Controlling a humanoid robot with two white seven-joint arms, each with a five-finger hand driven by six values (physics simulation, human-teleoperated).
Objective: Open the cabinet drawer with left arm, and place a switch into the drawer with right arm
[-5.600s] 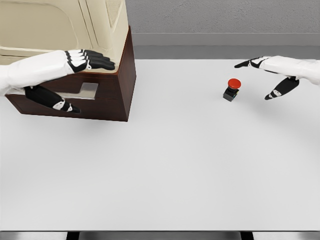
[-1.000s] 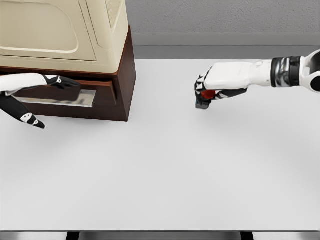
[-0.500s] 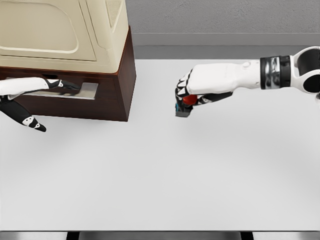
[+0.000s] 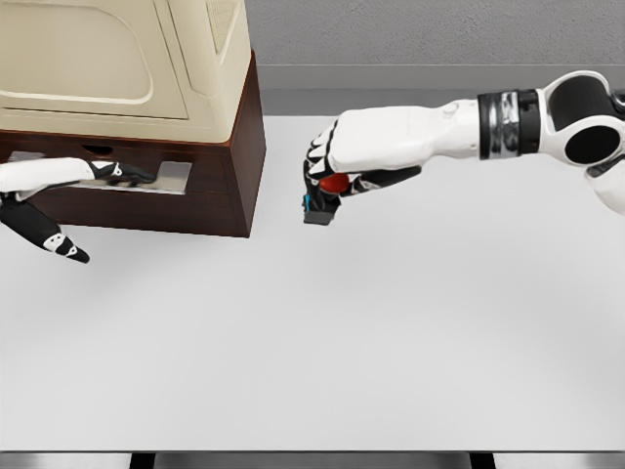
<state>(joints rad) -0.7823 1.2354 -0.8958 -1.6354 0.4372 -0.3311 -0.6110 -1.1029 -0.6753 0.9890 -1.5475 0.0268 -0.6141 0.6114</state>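
The switch (image 4: 318, 211), a red button on a small black base, hangs above the white table (image 4: 322, 342) with my right hand (image 4: 328, 189) shut on it, just right of the cabinet. The cabinet (image 4: 127, 68) has a cream upper body and a dark brown base holding the drawer (image 4: 210, 200). The drawer's metal handle (image 4: 168, 178) sits in the front face. My left hand (image 4: 115, 173) reaches in from the left, its fingers stretched onto the handle recess and its thumb spread low towards the table. I cannot tell how far out the drawer stands.
The cabinet's right side wall (image 4: 254, 147) stands a short way left of the carried switch. A grey wall (image 4: 430, 39) runs behind the table's far edge.
My right hand has carried the switch leftward, from mid-table to close beside the cabinet. The left hand has stayed at the drawer handle, shifting only slightly.
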